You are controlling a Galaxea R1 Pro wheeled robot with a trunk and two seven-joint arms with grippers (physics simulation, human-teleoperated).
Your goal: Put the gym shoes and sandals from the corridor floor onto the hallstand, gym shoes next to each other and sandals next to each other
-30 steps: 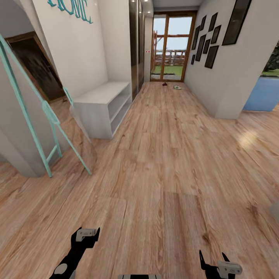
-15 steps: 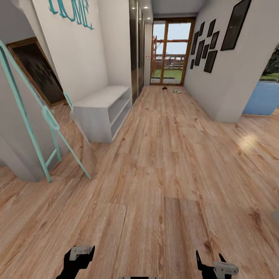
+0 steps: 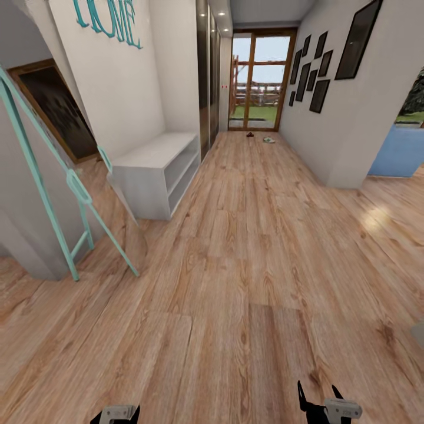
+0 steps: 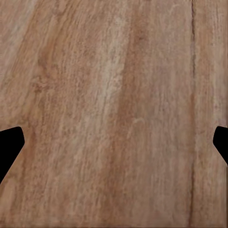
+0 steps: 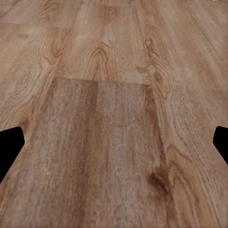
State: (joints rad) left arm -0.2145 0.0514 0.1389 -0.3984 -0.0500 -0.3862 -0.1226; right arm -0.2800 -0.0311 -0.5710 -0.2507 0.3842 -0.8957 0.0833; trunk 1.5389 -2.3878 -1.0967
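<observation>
Your left gripper has dropped lower, both it and the right gripper spread empty; drive straight down the corridor floor past the hallstand toward the distant shoes.

Teal-framed mirror leans left; dark frames, perhaps pictures, hang right.
</observation>
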